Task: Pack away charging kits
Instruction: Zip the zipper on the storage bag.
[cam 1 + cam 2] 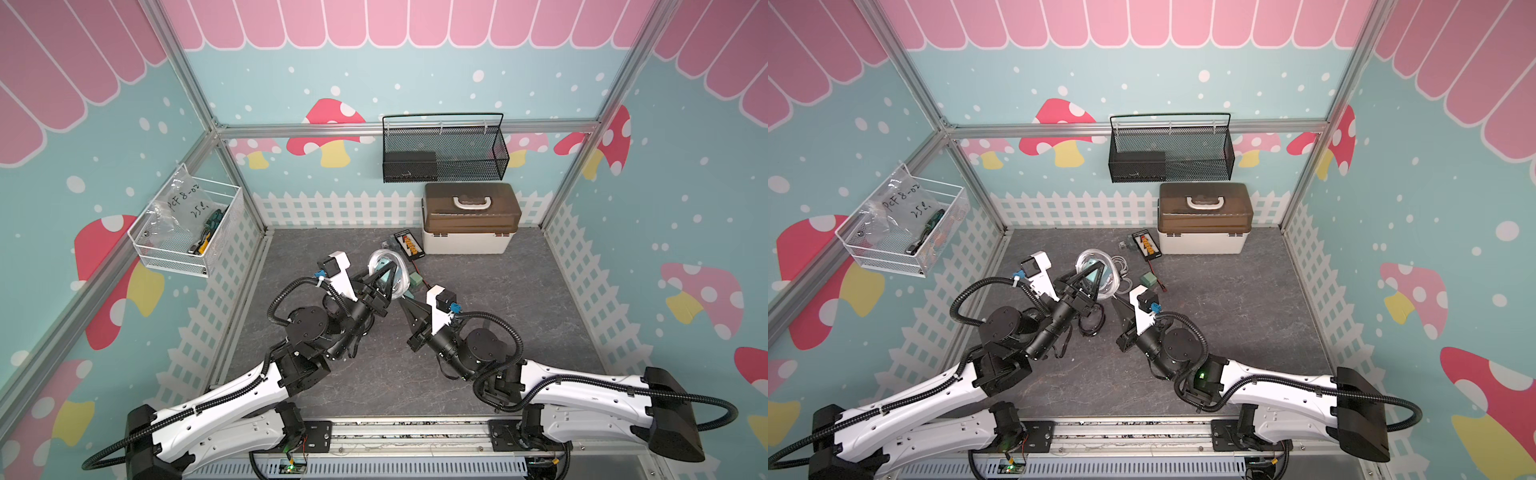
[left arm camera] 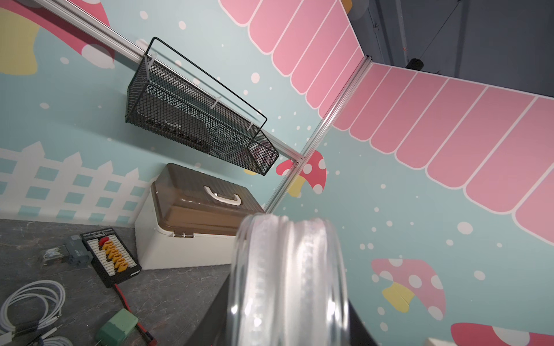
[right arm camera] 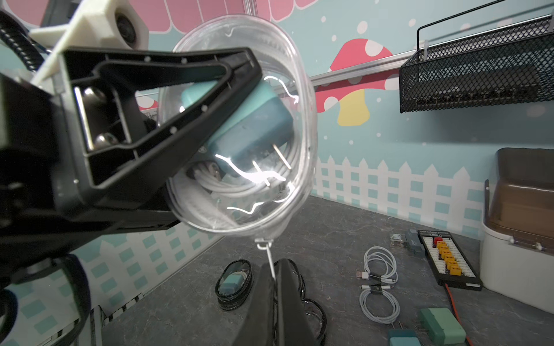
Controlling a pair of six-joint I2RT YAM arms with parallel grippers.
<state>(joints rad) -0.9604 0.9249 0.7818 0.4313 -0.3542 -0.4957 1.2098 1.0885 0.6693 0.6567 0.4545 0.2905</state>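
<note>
My left gripper (image 3: 192, 119) is shut on a clear round case (image 3: 239, 119) held up off the floor, its black fingers (image 2: 209, 314) pressing both flat sides. Inside the case are a teal plug adapter (image 3: 254, 125) and a coil of white cable (image 3: 239, 185). The case (image 1: 384, 266) shows in both top views. Below it, my right gripper (image 3: 272, 275) is shut on the case's thin zipper pull (image 3: 266, 254). Loose on the floor lie two white cable coils (image 3: 380, 263), a green adapter (image 3: 442, 325) and a black-rimmed case (image 3: 235, 283) with a teal adapter in it.
More black-rimmed cases (image 1: 1090, 322) lie under the grippers. A flat black board with orange connectors (image 1: 409, 245) sits by the white box with brown lid (image 1: 469, 220). A black mesh basket (image 1: 442, 149) hangs on the back wall, a white wire basket (image 1: 187, 232) on the left wall.
</note>
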